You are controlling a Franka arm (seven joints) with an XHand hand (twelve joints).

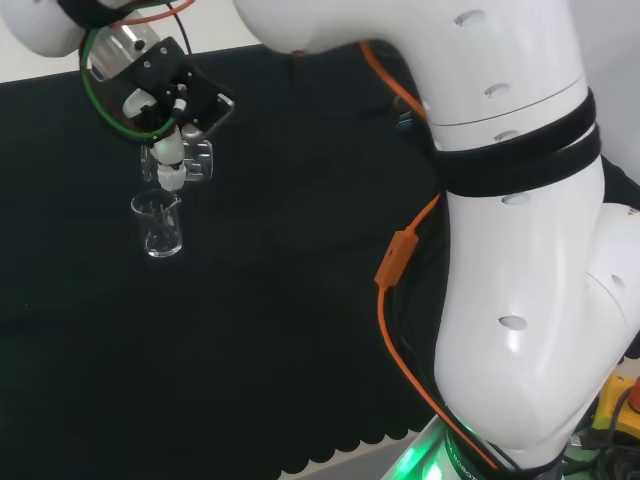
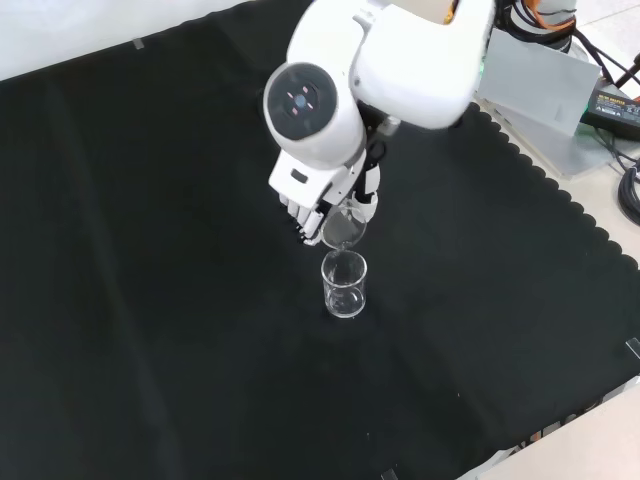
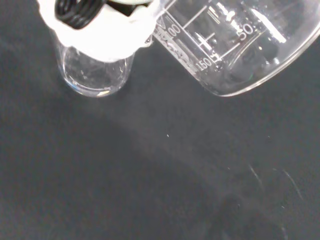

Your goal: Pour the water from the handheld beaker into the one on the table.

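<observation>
Midway through the pour, the hand [image 2: 312,205], fingers curled around the tilted handheld beaker [image 2: 343,230], holds its lip just above the upright beaker on the table [image 2: 344,285], where water already shows while some appears left to tip.

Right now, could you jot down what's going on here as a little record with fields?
Setting: black cloth on a bench
Robot hand: curled round a clear beaker
Held beaker: tilted, its lip over the standing beaker
Standing beaker: upright on the cloth, just below the robot hand
Water: too clear to tell how much is in either beaker
</observation>
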